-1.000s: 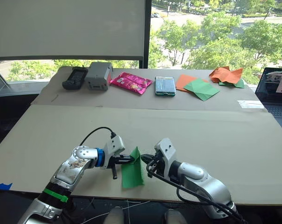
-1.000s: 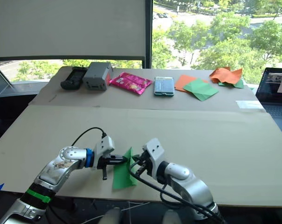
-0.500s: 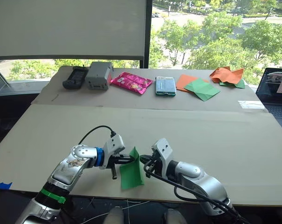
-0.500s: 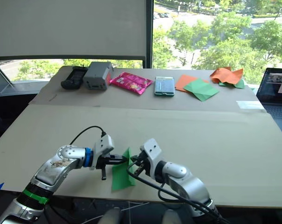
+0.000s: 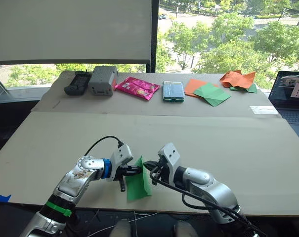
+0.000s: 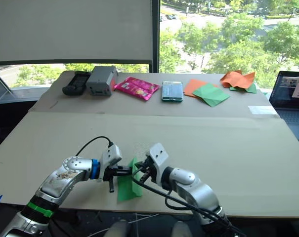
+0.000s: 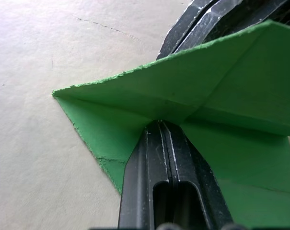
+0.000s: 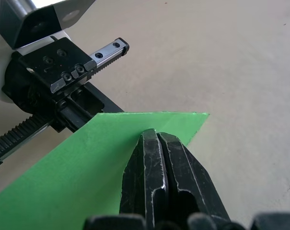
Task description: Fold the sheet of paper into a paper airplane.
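Note:
The sheet of paper [image 5: 138,180] is bright green with crease lines and lies on the table near its front edge [image 5: 198,210], with one flap raised, between my two grippers. My left gripper [image 5: 137,170] is shut and presses on it. In the left wrist view its fingers [image 7: 159,143] press down on the sheet of paper [image 7: 221,105] where two flaps spread apart. My right gripper [image 5: 147,165] comes in from the right with its fingers pressed together. Its fingertips [image 8: 154,139] lie against the face of the sheet of paper [image 8: 77,167] near its upper edge, with no paper seen between them.
On the far cardboard strip lie a black device [image 5: 76,83], a grey box [image 5: 102,80], a pink packet [image 5: 137,87], a teal pack [image 5: 173,91], flat orange and duller green papers [image 5: 208,93] and an orange-and-green paper heap [image 5: 239,80]. A laptop [image 5: 290,98] sits at the right edge.
My right gripper has moved left, from a small gap beside the paper to contact with it. The left gripper still presses on the paper in the same place.

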